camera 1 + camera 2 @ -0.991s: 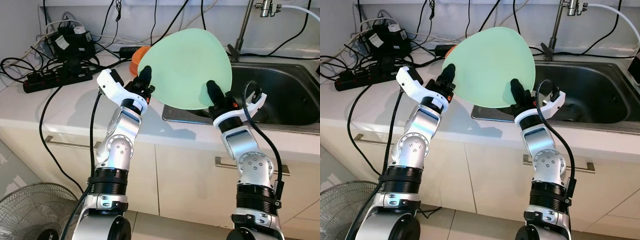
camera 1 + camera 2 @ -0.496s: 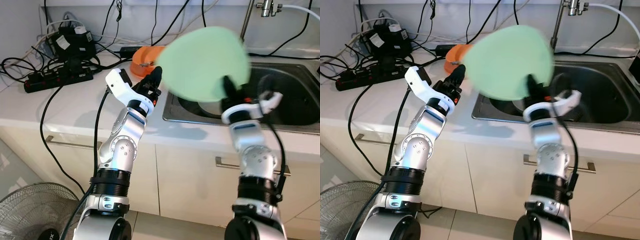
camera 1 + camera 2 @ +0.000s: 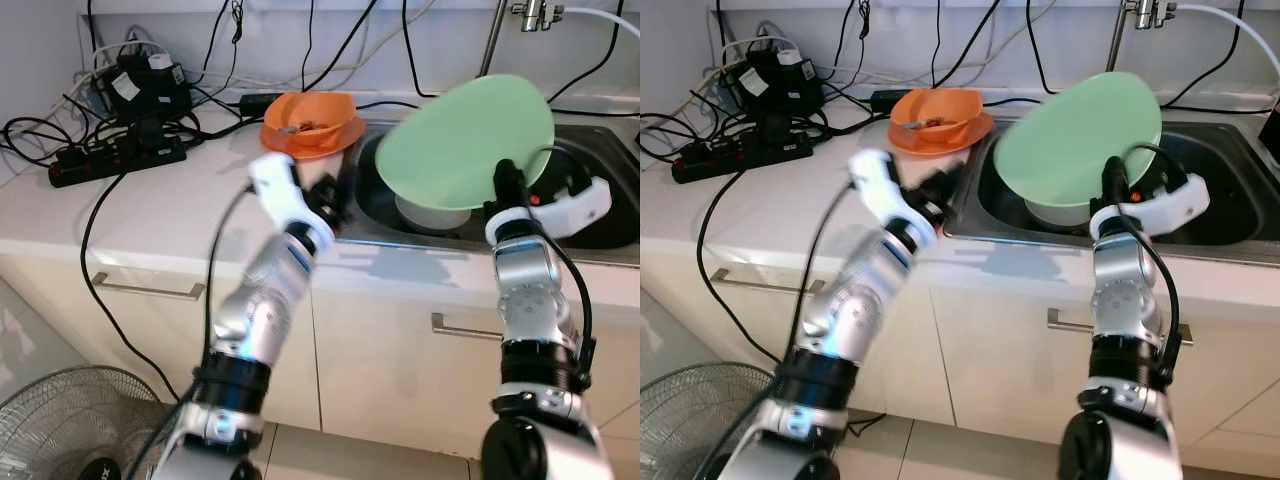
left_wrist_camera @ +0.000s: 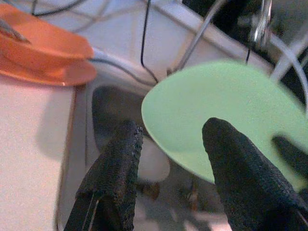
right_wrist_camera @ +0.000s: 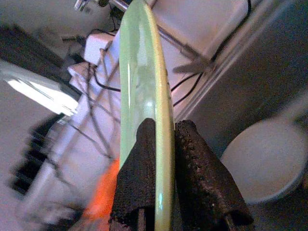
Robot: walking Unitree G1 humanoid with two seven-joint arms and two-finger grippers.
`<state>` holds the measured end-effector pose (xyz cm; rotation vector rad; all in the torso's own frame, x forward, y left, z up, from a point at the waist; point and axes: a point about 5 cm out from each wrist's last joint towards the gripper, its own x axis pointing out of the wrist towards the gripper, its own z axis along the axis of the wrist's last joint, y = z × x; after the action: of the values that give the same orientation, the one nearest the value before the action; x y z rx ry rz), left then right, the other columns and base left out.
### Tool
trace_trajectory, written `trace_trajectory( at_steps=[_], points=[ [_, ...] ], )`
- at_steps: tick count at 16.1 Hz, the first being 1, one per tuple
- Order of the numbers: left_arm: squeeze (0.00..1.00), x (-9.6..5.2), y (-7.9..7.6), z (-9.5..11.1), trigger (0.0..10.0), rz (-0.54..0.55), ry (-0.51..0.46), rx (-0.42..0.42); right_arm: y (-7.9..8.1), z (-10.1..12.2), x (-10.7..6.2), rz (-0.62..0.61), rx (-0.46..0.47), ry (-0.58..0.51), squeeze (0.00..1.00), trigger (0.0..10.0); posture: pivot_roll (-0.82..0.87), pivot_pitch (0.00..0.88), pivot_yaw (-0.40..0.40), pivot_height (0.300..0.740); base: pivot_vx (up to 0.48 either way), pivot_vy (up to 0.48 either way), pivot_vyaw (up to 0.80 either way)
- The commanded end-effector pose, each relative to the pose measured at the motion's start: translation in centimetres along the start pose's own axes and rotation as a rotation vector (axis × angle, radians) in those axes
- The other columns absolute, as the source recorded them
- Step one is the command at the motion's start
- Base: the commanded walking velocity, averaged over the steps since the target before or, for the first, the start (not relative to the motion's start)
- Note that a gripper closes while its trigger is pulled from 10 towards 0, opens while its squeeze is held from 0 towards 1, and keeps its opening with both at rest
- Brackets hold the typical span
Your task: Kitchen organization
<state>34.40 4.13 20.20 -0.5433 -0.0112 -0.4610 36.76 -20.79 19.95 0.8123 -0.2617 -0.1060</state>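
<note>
Your steel sink [image 3: 590,215] sits under the tilted green plate [image 3: 465,140], pinched at its rim by the right gripper [image 5: 161,144]. A white bowl [image 5: 264,161] lies below it. An orange bowl [image 3: 310,120] rests on the counter nearby. Your left gripper [image 4: 168,163] hovers parted, holding nothing.

A pale green round plate [image 3: 466,140] hangs tilted over the steel sink [image 3: 590,215], its lower rim pinched between black fingers [image 5: 144,178], above a white bowl [image 5: 264,161].
</note>
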Motion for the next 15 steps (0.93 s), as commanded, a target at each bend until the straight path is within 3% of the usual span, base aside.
trace_trajectory(
  at_steps=[1,4,6,7,8,10,15],
  points=[
    [0.00,-0.3,-0.1,0.1,10.0,-0.003,0.005,0.046,1.3,0.6,0.6,0.043,-0.089,-0.044,0.00,10.0,0.04,0.000,0.085,0.740,0.000,0.000,0.00],
    [0.00,-1.1,-0.1,0.3,10.0,-0.004,0.014,0.122,0.7,1.0,1.4,0.022,-0.338,-0.065,0.00,10.0,0.05,0.000,0.078,0.740,0.000,0.000,0.00],
    [0.00,-1.3,-0.1,0.3,10.0,-0.008,0.029,0.158,0.8,0.9,1.7,0.032,-0.403,-0.061,0.00,10.0,0.05,0.000,0.078,0.740,0.000,0.000,0.00],
    [0.00,-1.8,0.0,0.0,10.0,-0.015,0.077,0.206,1.0,0.7,2.0,0.056,-0.478,-0.060,0.00,10.0,0.06,0.000,0.075,0.740,0.000,0.000,0.00],
    [0.00,-2.0,0.1,-0.1,10.0,-0.020,0.097,0.221,1.1,0.7,2.2,0.064,-0.506,-0.060,0.00,10.0,0.07,0.000,0.074,0.740,0.000,0.000,0.00],
    [0.00,-3.4,1.1,-1.4,10.0,-0.022,0.268,0.311,1.4,0.3,2.8,0.108,-0.606,-0.029,0.00,10.0,0.08,0.000,0.069,0.740,0.000,0.000,0.00],
    [0.00,-4.6,1.5,-2.1,10.0,-0.048,0.360,0.350,2.0,-1.6,3.1,0.193,-0.723,0.059,0.00,10.0,0.10,0.000,0.060,0.740,0.000,0.000,0.00]
  ],
)
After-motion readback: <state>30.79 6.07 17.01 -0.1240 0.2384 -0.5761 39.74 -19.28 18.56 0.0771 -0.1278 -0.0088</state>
